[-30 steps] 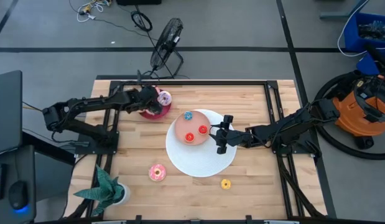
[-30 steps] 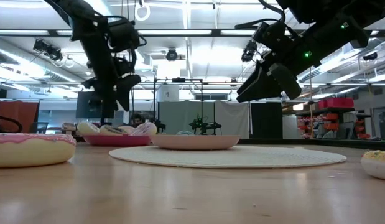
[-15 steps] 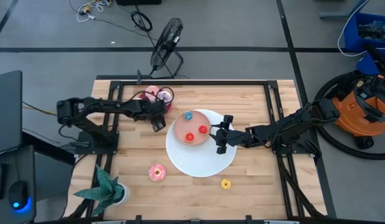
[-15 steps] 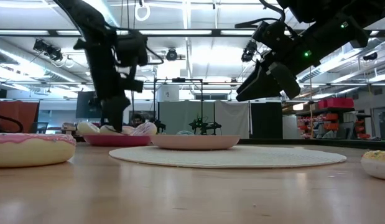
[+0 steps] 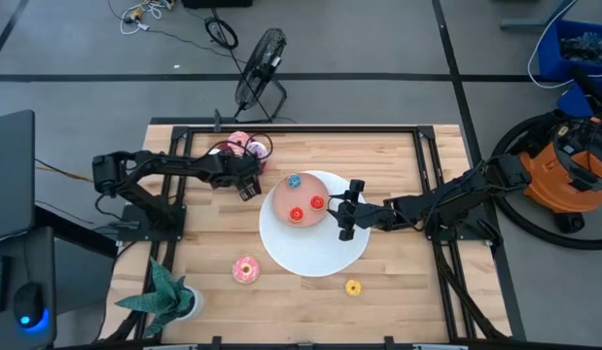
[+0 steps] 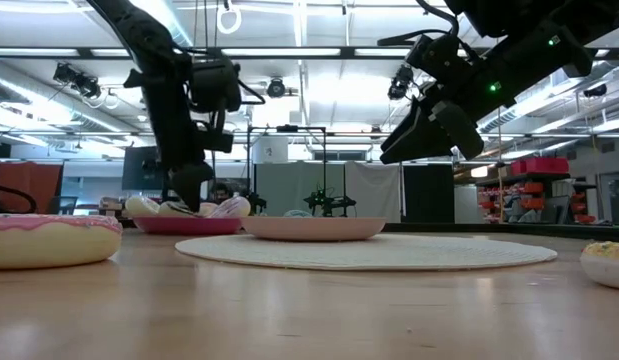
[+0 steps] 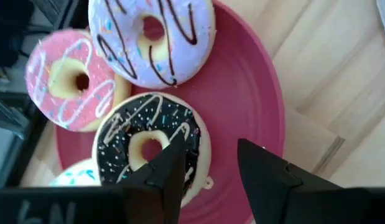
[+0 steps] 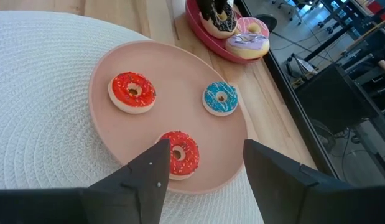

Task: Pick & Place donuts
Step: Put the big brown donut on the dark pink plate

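A crimson plate [image 7: 254,93] at the table's far left holds a purple donut [image 7: 152,37], a pink donut [image 7: 71,78], a chocolate donut [image 7: 133,134] and the edge of a white donut [image 7: 83,174]. My left gripper [image 7: 211,146] is low over this plate and open. One finger is over the chocolate donut's ring and the other over bare plate beside it. A salmon plate [image 8: 105,62] on the white disc [image 5: 320,258] carries two red donuts [image 8: 132,91] [image 8: 180,154] and a blue donut [image 8: 220,98]. My right gripper [image 8: 206,146] hovers open above that plate. My left gripper comes down slanting from the table's near side onto the chocolate donut's near rim [image 7: 201,158]. One finger [image 7: 173,162] lies over the ring and bare plate shows between the rim and the other finger [image 7: 257,168]. Whether it touches the donut, I cannot tell.
Another pink donut [image 5: 246,269] and a small yellow donut [image 5: 352,287] lie on the wood near the front edge. A potted plant [image 5: 169,297] stands at the near left corner. A fan [image 5: 260,63] stands beyond the far edge.
My left gripper has moved off the crimson plate's top toward the table's near edge and gone down to plate height, rolling its wrist. It has then held almost still by the chocolate donut. The donuts have stayed in place.
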`<state>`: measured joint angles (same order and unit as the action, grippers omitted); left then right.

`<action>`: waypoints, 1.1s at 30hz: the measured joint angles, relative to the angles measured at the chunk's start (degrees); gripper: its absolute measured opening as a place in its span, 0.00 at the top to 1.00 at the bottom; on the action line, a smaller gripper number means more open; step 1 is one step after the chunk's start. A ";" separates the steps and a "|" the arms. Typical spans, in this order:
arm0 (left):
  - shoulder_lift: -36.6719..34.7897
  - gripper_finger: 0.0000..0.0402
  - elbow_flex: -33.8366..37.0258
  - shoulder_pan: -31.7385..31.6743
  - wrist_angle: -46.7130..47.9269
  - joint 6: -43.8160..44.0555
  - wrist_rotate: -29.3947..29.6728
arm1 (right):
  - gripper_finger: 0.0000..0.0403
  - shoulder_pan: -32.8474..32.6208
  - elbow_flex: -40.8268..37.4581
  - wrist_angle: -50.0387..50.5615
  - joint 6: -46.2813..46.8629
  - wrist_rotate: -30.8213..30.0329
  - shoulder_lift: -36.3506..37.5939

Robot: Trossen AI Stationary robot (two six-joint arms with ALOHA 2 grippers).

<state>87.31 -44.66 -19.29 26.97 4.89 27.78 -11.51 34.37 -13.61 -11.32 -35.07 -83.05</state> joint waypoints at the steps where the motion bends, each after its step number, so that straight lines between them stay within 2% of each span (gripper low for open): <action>1: 0.00 0.62 0.00 0.40 -0.01 -0.71 0.91 | 0.47 0.00 0.00 0.02 0.04 0.00 0.00; 5: 0.00 0.62 0.00 0.96 0.00 1.93 5.05 | 0.47 0.00 0.00 0.00 0.11 0.00 0.00; 11: 0.55 0.53 0.01 -2.17 0.91 4.87 2.56 | 0.47 0.00 0.00 0.00 0.11 0.00 0.00; 15: 0.98 0.44 0.07 -3.17 0.76 4.59 2.12 | 0.47 0.00 0.00 0.00 0.10 0.00 0.00; 18: 0.98 0.42 0.07 -3.44 0.67 2.61 1.49 | 0.47 0.02 0.00 0.02 0.11 0.00 0.00; 33: 5.38 0.64 0.04 -3.40 0.54 -2.42 1.12 | 0.47 0.02 0.00 0.48 0.09 0.00 0.00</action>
<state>92.68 -44.62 -22.69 27.51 2.47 28.91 -11.49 34.37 -13.12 -11.22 -35.07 -83.05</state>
